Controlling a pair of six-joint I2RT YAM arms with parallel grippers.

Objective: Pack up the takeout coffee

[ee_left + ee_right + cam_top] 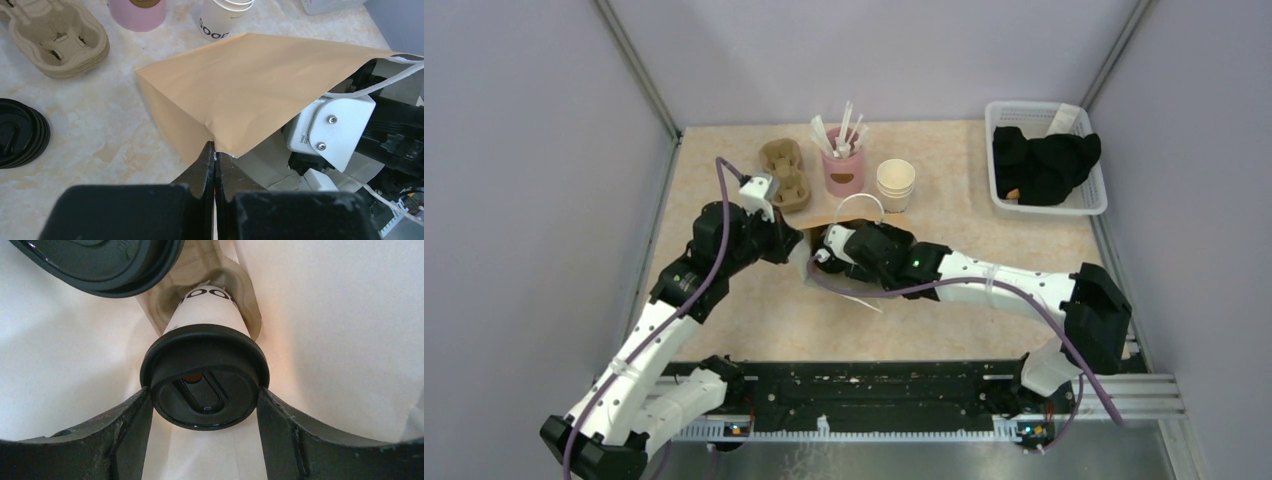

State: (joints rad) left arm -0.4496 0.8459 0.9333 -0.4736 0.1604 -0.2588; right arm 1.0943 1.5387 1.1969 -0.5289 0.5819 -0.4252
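Right gripper (204,401) clamps lidded cup (205,360) — seemingly upright, lid up; left gripper (215,151) pinches bag (250,85).

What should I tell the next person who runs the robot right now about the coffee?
Left gripper: fingers shut on the edge of the brown paper bag.
Right gripper: reaching inside the bag, fingers closed on the lid of a coffee cup.
Cups: that cup looks seated in a pulp carrier inside the bag. A second black lid shows beside it, its cup hidden.
Done: at least one coffee is in the bag.
Left: probably let go of the cup, pull the right arm out, check the second coffee, then release the bag.
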